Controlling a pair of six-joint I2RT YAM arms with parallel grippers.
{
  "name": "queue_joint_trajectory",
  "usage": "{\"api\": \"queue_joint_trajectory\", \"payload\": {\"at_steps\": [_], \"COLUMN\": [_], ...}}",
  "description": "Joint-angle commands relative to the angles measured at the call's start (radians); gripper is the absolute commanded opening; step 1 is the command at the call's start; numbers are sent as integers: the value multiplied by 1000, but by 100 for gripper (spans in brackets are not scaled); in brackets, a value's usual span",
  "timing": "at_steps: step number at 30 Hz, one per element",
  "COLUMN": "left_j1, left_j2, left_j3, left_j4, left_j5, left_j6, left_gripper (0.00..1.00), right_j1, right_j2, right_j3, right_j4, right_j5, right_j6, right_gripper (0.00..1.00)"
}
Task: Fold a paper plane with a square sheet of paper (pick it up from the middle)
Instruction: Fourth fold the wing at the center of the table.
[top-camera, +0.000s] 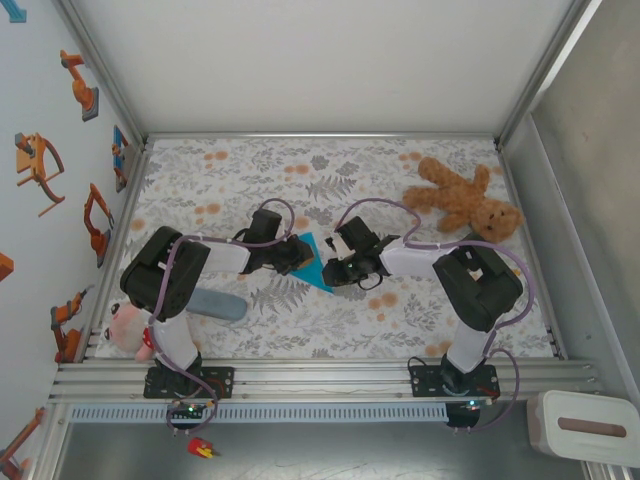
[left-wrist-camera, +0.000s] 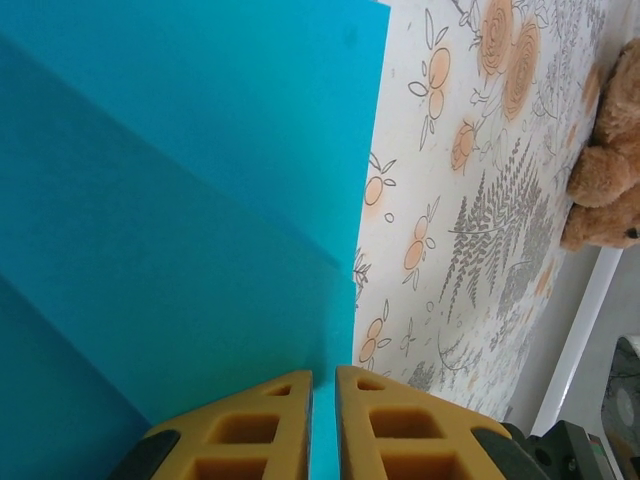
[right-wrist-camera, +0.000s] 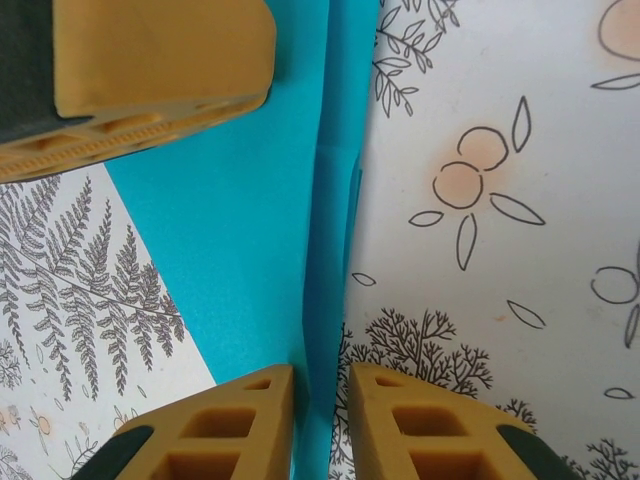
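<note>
The turquoise sheet of paper (top-camera: 318, 265) lies mid-table on the flowered cloth, folded into a pointed, layered paper plane shape. My left gripper (top-camera: 296, 252) meets it from the left and my right gripper (top-camera: 336, 266) from the right. In the left wrist view the paper (left-wrist-camera: 180, 200) spreads wide with diagonal creases, and the left gripper (left-wrist-camera: 323, 378) is slightly open at its edge. In the right wrist view a raised fold of the paper (right-wrist-camera: 325, 230) runs up between the yellow fingers, and the right gripper (right-wrist-camera: 321, 378) is closing on it. The left gripper's finger (right-wrist-camera: 150, 70) sits at that view's top left.
A brown teddy bear (top-camera: 465, 200) lies at the back right, also at the left wrist view's right edge (left-wrist-camera: 610, 170). A grey-blue oblong case (top-camera: 215, 304) and a pink-white plush toy (top-camera: 125, 328) lie near the left arm's base. A white box (top-camera: 585, 425) sits off the table, front right.
</note>
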Motion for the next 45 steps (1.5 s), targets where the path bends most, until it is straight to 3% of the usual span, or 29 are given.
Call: {"api": "queue_joint_trajectory", "payload": {"at_steps": [1,45], "left_j1": [3,6], "left_j2": [19,80], "left_j3": [26,106], "left_j4": [-16,-143], "left_j5": [21,36], "left_j6": [3,76], "left_gripper": [14,14], "right_j1": [14,14], "right_j2": [67,42], "right_j3": [-16,-36], "right_j4": [-49,-38], "right_j5": [18,37], "right_j6": [-14,5], "right_gripper": [21,17]}}
